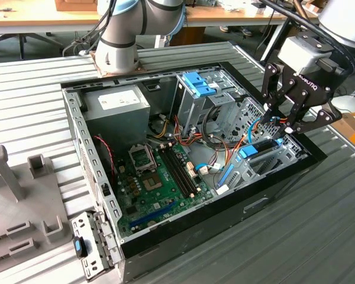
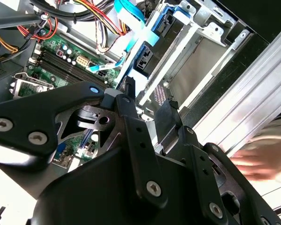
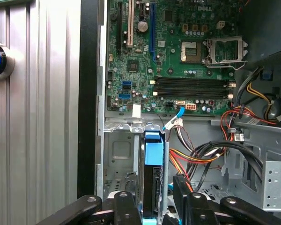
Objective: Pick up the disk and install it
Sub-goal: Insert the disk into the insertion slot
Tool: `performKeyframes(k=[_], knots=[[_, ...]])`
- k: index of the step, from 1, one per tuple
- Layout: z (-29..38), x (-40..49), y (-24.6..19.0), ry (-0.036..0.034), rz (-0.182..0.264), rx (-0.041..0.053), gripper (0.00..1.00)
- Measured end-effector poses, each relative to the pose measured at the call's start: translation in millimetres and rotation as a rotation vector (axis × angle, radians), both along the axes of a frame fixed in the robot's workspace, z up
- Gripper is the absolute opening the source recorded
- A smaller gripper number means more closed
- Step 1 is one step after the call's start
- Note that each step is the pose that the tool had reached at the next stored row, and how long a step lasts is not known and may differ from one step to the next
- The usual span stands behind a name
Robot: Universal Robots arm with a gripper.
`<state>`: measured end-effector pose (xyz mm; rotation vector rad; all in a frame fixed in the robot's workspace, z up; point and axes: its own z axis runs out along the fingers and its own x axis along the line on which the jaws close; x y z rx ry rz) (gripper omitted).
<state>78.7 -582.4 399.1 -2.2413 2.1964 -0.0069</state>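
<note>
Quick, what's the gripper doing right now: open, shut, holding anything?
Gripper: open, with its fingers on either side of the disk and a gap showing. The disk stands on edge in the drive bay.

- A robotics lab or workshop, not a home.
- A robot arm is bolted to a ribbed metal table.
- An open computer case lies on that table, its circuit board and wiring bare.
- Grey holding fixtures stand beside the case.
- A wooden workbench with trailing cables stands behind.
</note>
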Motion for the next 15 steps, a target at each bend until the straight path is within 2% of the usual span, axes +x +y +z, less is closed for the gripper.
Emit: performKeyframes(k=[5,7,8,10,12,15], knots=[[0.0,0.2,0.0,0.0000,0.000,0.0000,0.44],[0.0,0.2,3.9,0.0000,0.000,-0.0001,0.44],[0.0,0.4,8.3,0.0000,0.000,-0.0005,0.44],[0.0,0.8,12.1,0.0000,0.000,-0.0011,0.44],[0.0,3.7,18.1,0.0000,0.001,-0.0014,0.44],[0.0,5.4,18.7,0.0000,0.002,-0.0014,0.44]])
